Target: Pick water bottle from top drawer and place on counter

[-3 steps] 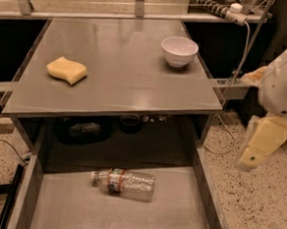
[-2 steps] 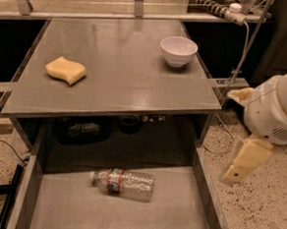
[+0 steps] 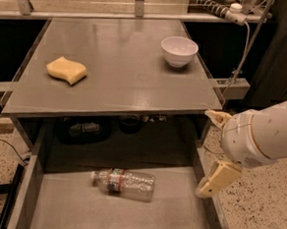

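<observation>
Sideways, the water bottle (image 3: 124, 183) is lying in the top drawer (image 3: 172, 213); the gripper (image 3: 217, 179) is hovering at its right wall, opening unclear

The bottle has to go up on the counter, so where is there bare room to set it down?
The counter is bare across its middle and front, between the sponge at left and the bowl at back right; only those two spots are taken. The gripper hangs beside the right wall of the top drawer.
</observation>
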Robot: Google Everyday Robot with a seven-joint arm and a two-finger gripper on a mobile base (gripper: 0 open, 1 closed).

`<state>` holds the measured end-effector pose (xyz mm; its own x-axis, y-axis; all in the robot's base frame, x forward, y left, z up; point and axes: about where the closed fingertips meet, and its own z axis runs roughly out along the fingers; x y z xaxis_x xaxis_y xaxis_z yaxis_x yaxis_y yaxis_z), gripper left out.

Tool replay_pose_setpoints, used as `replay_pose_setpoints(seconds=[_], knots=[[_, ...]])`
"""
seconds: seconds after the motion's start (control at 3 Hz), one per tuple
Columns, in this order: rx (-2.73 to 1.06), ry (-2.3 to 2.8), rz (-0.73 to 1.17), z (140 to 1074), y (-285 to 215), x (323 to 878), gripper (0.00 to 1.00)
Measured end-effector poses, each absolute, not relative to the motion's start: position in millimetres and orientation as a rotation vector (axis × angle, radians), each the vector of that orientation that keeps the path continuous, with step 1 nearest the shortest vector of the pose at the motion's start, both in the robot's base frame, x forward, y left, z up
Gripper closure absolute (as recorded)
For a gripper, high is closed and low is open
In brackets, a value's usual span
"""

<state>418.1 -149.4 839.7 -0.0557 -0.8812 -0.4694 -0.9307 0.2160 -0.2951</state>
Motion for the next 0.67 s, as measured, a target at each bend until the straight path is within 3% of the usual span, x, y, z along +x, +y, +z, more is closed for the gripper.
replay_pose_setpoints(seconds=[0.67], knots=[[-1.723,1.919,0.162,813.7,-131.1,409.3,0.0]])
